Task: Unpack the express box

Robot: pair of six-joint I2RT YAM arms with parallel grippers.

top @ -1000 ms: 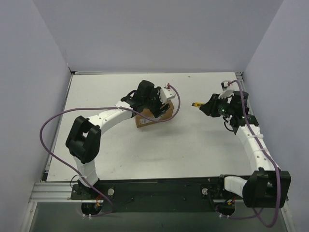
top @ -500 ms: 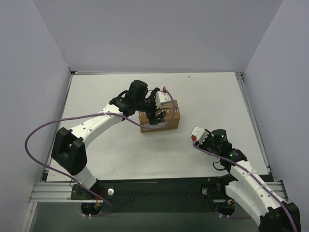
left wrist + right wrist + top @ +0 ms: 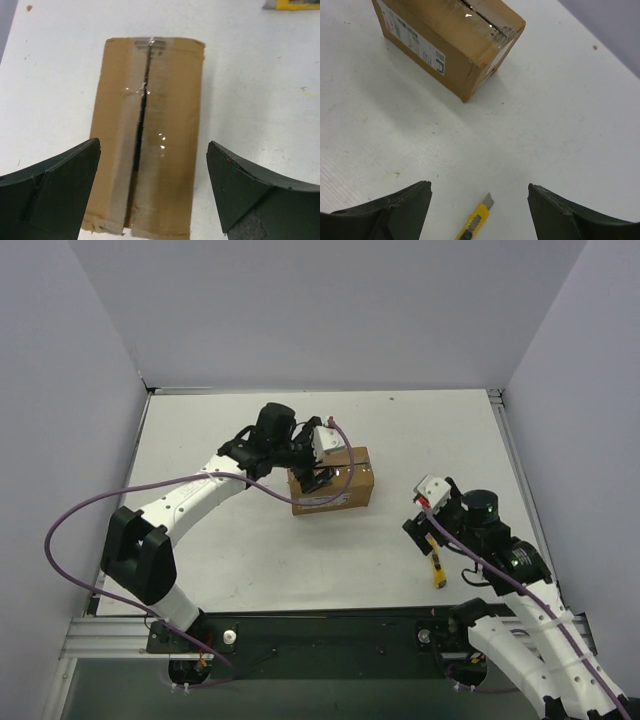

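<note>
- Your left tool [image 3: 320, 474] hovers right over the express box [image 3: 335, 485], fingers spread wide and gripping nothing.
- The box sits on the white table [image 3: 250, 550], near the middle, with its flaps down.
- In the left wrist view, a dark slit runs along the box's taped seam.
- Your right tool [image 3: 424, 532] is released too, high over the table and well apart from the box.
- A yellow utility knife [image 3: 437, 570] lies flat on the table between those spread fingers, touching neither.
- The box's white label faces the right wrist camera.
</note>
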